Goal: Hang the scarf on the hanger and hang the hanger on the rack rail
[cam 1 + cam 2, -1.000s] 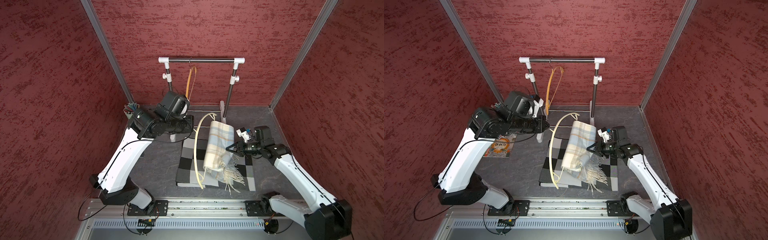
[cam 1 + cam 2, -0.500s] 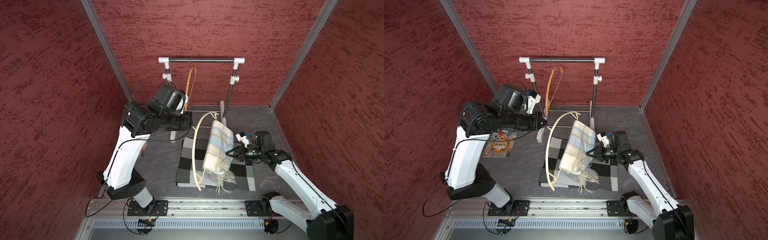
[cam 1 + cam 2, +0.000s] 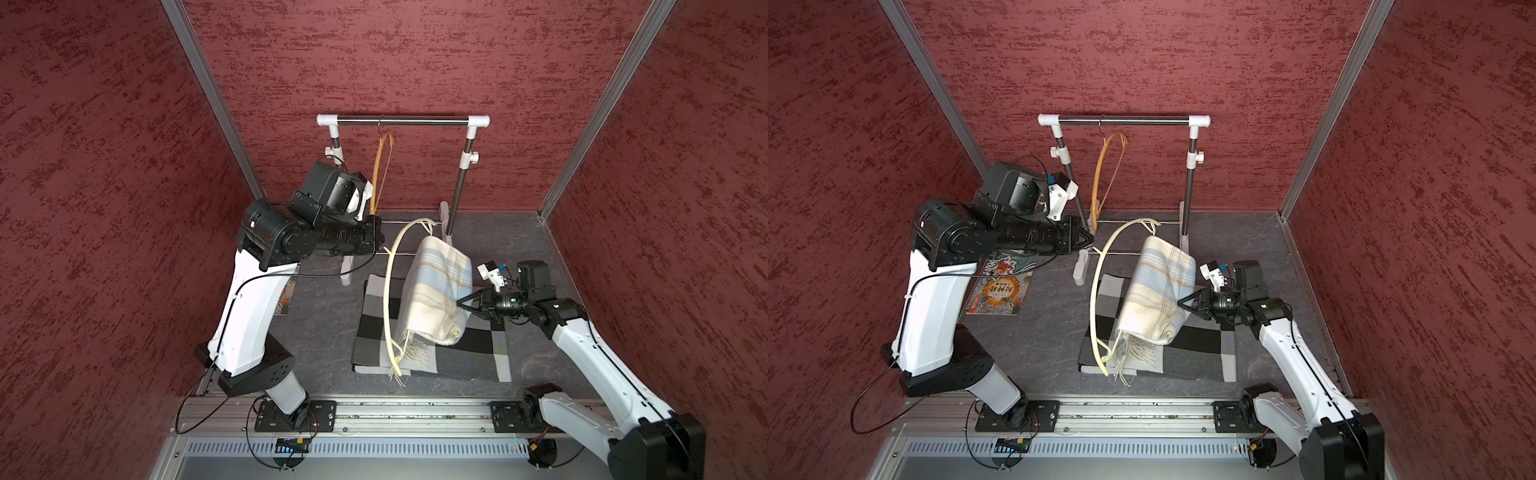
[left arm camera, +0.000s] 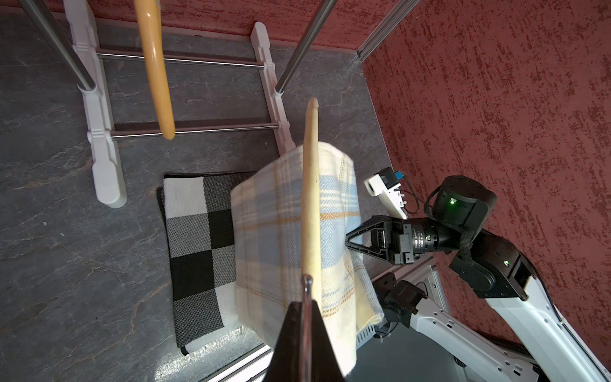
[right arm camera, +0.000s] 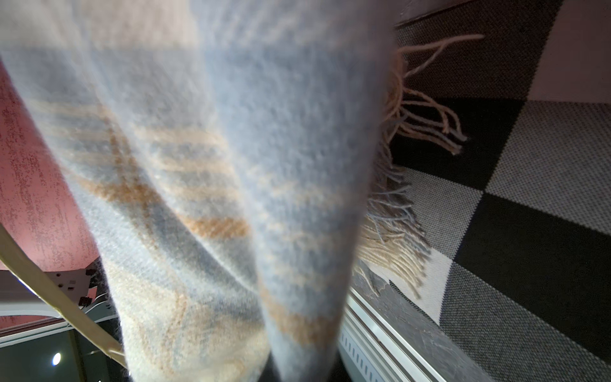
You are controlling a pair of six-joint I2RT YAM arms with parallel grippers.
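Two closed claws share the load. Farthest left, a magazine [image 3: 998, 291] lies flat on the floor, out of play. Next, the left gripper [image 3: 1087, 242] is clamped on the metal hook of the hanger [image 3: 388, 291], holding the pale arc up off the floor and tipped on edge. The left wrist view shows the hook wire running between the shut jaws. Behind it the rack [image 3: 399, 121] carries an orange hanger [image 3: 379, 166]. The scarf [image 3: 438, 291] is draped, folded, over the held hanger's bar, its fringe hanging low over the checked mat [image 3: 478, 349]; whether it touches I cannot tell. At the right, the right gripper [image 3: 460, 303] is pinched shut on the scarf's side fold, tips pressed into the cloth.

I judge the draping step nearly finished: the cloth sits across the bar, though bunched. The next move probably calls for the right claw to ease the fold even, then let go without dragging the scarf off, while the left one holds the hanger steady.
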